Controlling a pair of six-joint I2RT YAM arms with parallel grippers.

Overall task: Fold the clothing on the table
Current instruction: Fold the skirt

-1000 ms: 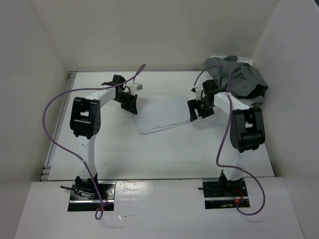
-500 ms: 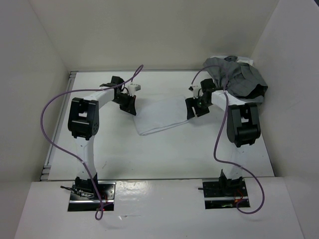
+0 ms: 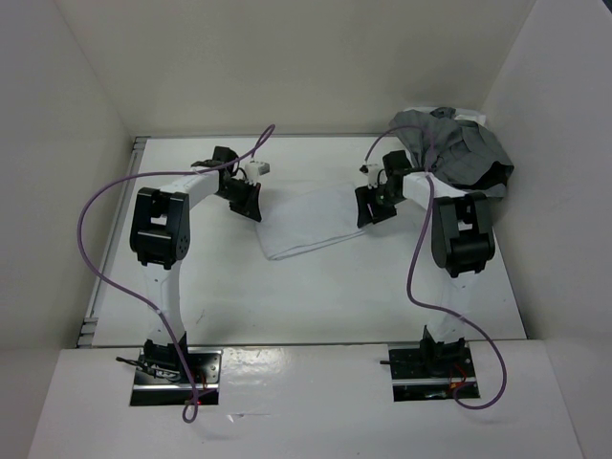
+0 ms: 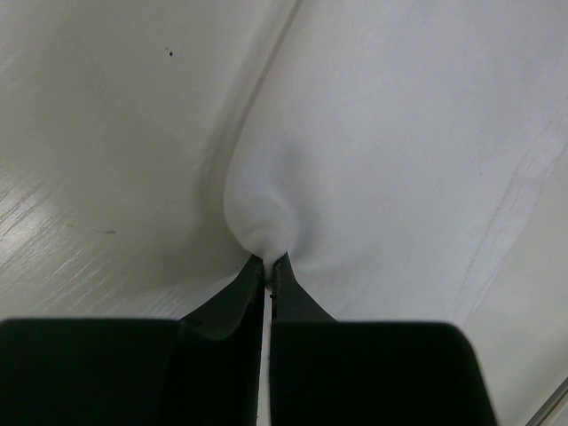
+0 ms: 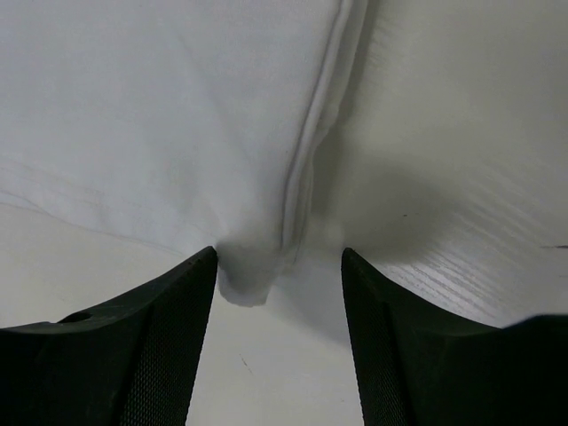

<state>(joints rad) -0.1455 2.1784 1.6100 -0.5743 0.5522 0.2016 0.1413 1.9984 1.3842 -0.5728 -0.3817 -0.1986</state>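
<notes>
A white piece of clothing (image 3: pixel 311 220) lies folded into a strip at the middle of the table (image 3: pixel 316 296). My left gripper (image 3: pixel 251 204) is at its left end, shut on a small pinched bulge of the white fabric (image 4: pixel 262 222). My right gripper (image 3: pixel 367 208) is at the right end, open. Its fingers straddle the hemmed edge, and the cloth's corner (image 5: pixel 253 280) lies between them against the left finger (image 5: pixel 151 337). The right finger (image 5: pixel 417 337) stands over bare tabletop.
A heap of grey clothing (image 3: pixel 457 148) sits in the back right corner, just behind the right arm. White walls enclose the table. A metal rail (image 3: pixel 96 287) runs along its left edge. Purple cables loop from both arms.
The right arm has swung back and left, bringing its gripper onto the cloth's right end, and its fingers have drawn closer together. The left gripper has stayed where it was, still shut.
</notes>
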